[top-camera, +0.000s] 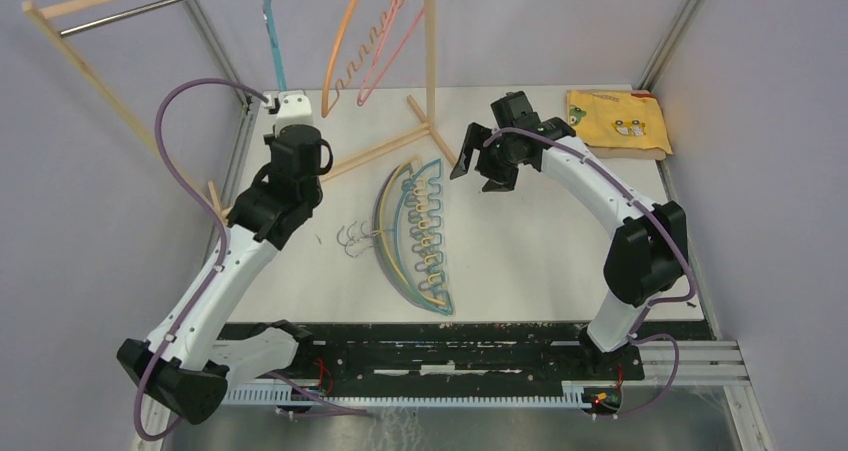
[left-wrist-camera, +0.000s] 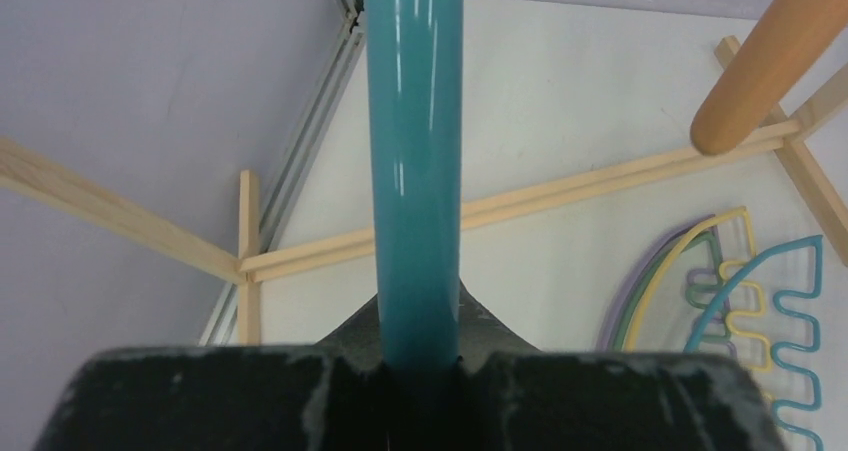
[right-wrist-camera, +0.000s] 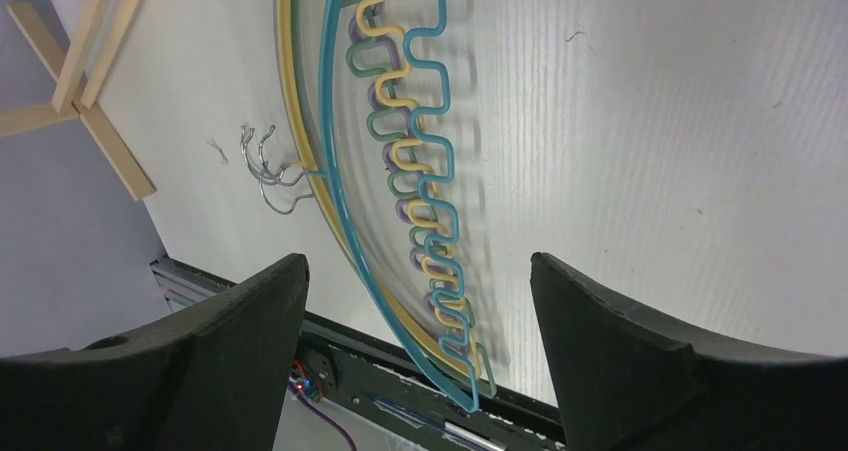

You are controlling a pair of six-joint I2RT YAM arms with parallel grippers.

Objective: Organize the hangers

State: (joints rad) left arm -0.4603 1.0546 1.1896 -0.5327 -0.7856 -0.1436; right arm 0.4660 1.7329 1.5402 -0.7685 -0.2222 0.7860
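Note:
My left gripper is shut on a teal hanger, which stands up from the jaws near the rack's left end. An orange hanger and a pink hanger hang at the back. A stack of blue, yellow, green and purple hangers lies flat in the middle of the table, metal hooks pointing left. My right gripper hovers open above the stack's far end, holding nothing.
The light wooden rack has a metal rod at the upper left, an upright post and base bars on the table. A folded yellow cloth lies at the back right corner.

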